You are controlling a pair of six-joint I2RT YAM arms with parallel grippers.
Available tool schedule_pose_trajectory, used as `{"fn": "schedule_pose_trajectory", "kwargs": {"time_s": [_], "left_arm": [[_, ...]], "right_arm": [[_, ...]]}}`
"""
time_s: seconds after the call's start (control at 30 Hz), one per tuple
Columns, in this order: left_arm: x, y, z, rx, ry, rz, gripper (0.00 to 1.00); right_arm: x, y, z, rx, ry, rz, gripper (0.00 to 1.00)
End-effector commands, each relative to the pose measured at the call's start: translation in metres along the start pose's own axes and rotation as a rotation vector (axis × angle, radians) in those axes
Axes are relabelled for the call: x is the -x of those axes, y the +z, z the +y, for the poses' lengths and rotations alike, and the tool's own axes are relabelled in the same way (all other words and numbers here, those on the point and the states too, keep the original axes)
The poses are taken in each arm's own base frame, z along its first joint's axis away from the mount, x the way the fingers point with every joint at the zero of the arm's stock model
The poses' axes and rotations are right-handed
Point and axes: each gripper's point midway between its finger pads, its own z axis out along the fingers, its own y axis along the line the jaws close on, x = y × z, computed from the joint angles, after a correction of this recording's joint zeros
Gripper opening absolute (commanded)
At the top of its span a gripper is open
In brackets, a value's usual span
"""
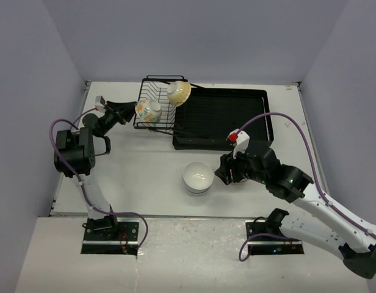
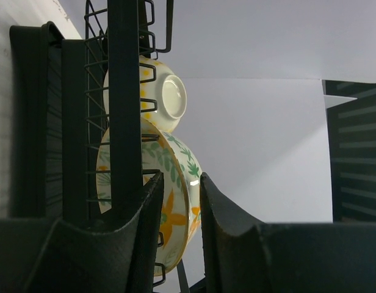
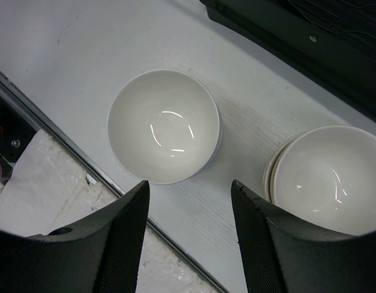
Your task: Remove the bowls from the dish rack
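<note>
Left gripper (image 2: 180, 183) astride rim of flowered bowl (image 2: 169, 155) in rack (image 1: 152, 97); clamped or not, cannot tell. Pinch firm, then lift straight out. Right gripper (image 3: 189, 188) released, empty, over white bowl (image 3: 163, 125).

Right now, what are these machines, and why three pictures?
They are two robot arms bolted to a white table, each ending in a two-finger gripper. One picture looks down from above; the others come from wrist cameras. The left gripper has a finger either side of the rim of a white bowl with orange flowers, in the black wire dish rack beside a yellow patterned bowl; whether it squeezes, I cannot tell. The right gripper hangs open and empty near a glossy white bowl and a stack of cream bowls.
</note>
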Motion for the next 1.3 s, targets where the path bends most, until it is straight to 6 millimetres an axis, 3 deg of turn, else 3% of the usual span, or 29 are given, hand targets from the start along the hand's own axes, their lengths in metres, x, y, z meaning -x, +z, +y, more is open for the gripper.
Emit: {"fn": "schedule_pose_trajectory", "kwargs": {"time_s": [0.0, 0.67, 1.27], "left_arm": [[-0.037, -0.003, -0.051, -0.242, 0.276, 0.118, 0.32], [-0.053, 0.009, -0.056, -0.275, 0.265, 0.172, 0.32], [-0.066, 0.015, -0.064, -0.315, 0.263, 0.203, 0.22]], "right_arm": [[0.008, 0.002, 0.006, 0.027, -0.017, -0.024, 0.57], [0.007, 0.001, 0.006, 0.030, -0.018, -0.024, 0.56], [0.007, 0.001, 0.006, 0.031, -0.023, -0.026, 0.55]]}}
